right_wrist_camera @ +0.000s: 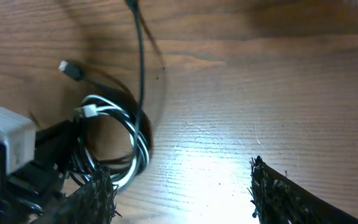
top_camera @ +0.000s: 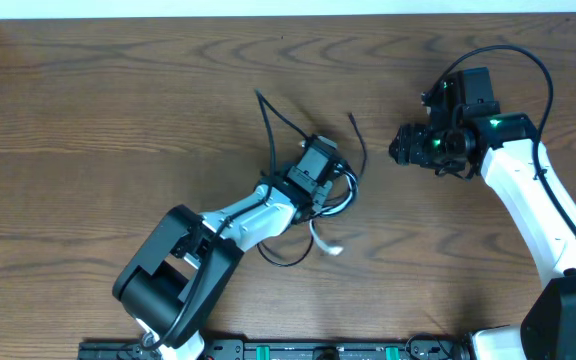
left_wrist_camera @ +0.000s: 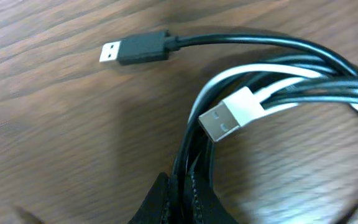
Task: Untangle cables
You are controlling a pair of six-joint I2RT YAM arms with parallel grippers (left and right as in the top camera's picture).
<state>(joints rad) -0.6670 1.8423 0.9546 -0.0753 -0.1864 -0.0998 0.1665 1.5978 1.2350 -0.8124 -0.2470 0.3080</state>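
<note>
The cables (top_camera: pixel 340 190) lie tangled at the table's centre, black cords and one white looped together. In the left wrist view a black plug (left_wrist_camera: pixel 135 48) lies on the wood and a white plug (left_wrist_camera: pixel 232 115) rests on the bundle (left_wrist_camera: pixel 303 68). My left gripper (left_wrist_camera: pixel 184 198) is shut on black strands of that bundle (top_camera: pixel 330 180). One white end (top_camera: pixel 326 245) trails toward the front, and two black ends (top_camera: pixel 260 98) reach toward the back. My right gripper (top_camera: pixel 400 148) hovers to the right of the tangle, open and empty (right_wrist_camera: pixel 185 193), with the coil (right_wrist_camera: pixel 120 134) to its left.
Brown wood table (top_camera: pixel 88 130) all around the tangle. The left arm (top_camera: pixel 183 265) stretches from the front left to the centre. The right arm (top_camera: pixel 528 200) comes in along the right side. A black rail (top_camera: pixel 298 350) runs along the front edge.
</note>
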